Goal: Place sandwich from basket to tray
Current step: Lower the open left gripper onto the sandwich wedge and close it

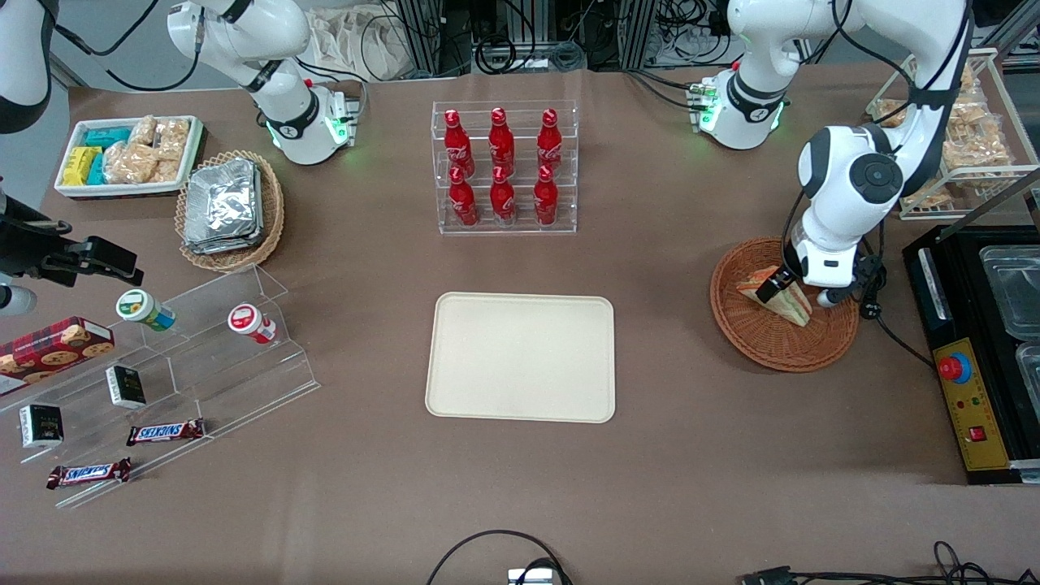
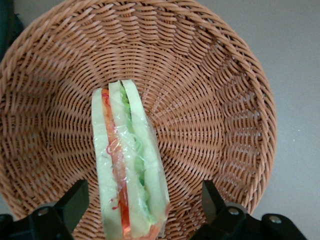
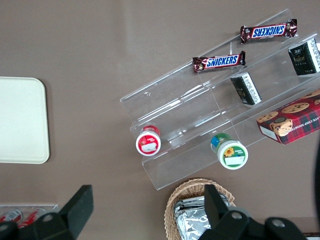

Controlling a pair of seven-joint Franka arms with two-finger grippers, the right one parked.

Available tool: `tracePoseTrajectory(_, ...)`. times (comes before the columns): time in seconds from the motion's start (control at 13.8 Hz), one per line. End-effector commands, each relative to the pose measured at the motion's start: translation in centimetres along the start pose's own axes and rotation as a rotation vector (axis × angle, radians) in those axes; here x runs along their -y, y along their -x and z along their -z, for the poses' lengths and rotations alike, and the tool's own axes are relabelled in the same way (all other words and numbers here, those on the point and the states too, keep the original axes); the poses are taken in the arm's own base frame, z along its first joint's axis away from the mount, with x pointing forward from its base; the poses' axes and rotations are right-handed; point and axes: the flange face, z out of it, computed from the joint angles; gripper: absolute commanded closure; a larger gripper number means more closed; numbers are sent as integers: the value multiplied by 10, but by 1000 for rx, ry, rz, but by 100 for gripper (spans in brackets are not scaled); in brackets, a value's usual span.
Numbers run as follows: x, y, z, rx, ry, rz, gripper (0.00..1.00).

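Straddling the sandwich [image 2: 129, 165], which is propped in the basket [image 2: 220, 85], the gripper [image 2: 142, 207] is held wide open; seemingly nothing is gripped. The fingers [image 2: 72, 202] should be lowered evenly and closed gently before the tray [image 1: 520, 357] is approached.

1. I see a table [image 1: 691, 487] covered edge to edge in a plain brown cloth.
2. Above its farthest edge from the front camera, a grey floor [image 1: 130, 57] shows, crossed by black cables [image 1: 520, 53].
3. Metal frame posts [image 1: 426, 32] stand there among the wiring.
4. More cables [image 1: 487, 548] loop onto the table at its nearest edge.
5. Light is even and flat, with only soft shadows on the cloth.
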Motion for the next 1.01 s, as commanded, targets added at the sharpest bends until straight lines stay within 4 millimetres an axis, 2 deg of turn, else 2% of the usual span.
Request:
tracePoseTrajectory(0.0,1,1,-12,-13,11,24,0)
tracePoseTrajectory(0.14,1,1,-16,-9,8,24,6)
tracePoseTrajectory(0.22,1,2,-19,-4,4,24,17)
tracePoseTrajectory(0.29,2,2,-21,-3,2,24,37)
tracePoseTrajectory(0.36,2,2,-21,-1,1,21,64)
tracePoseTrajectory(0.43,2,3,-25,4,-4,18,79)
tracePoseTrajectory(0.58,2,4,-29,11,-10,14,85)
tracePoseTrajectory(0.72,2,3,-22,7,-10,1,87)
tracePoseTrajectory(0.94,1,8,1,16,-62,-92,87)
